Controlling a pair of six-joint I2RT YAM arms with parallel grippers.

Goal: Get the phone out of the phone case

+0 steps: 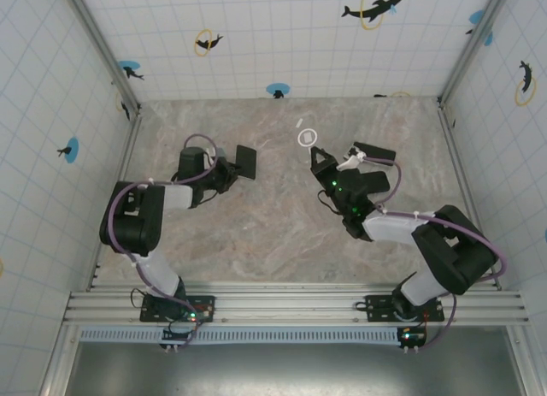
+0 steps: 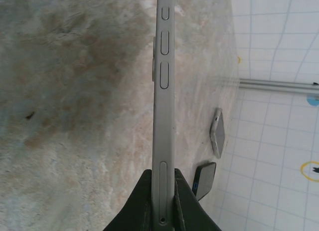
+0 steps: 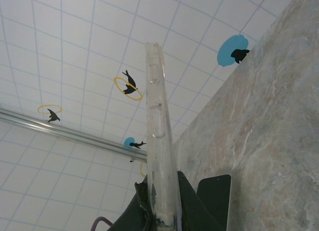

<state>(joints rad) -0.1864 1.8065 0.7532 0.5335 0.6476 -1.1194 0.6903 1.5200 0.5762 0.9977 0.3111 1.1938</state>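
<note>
- White tiled walls dotted with dolphin stickers are seen around a marbled beige table, with the two arms well apart on it.
- A slim, grey-edged phone with a dark face is pinched at one end by the left gripper. The jaws are closed tight on its two faces, and the phone is seen bare, with no cover on it.
- A clear, flexible plastic phone case is clamped edge-on at its lower end by the right gripper, the jaws nearly closed around it.
- The separation is judged done; only the setting-down appears to be left.
- A slip is the main risk. Each item is gripped at one end alone, so it could be swung or levered out by a quick move, and the phone would be dropped on the hard table.
- The thin case could be bent or sprung free if squeezed harder.
- The other phones lying on the table could be struck or landed on when something is put down.
</note>
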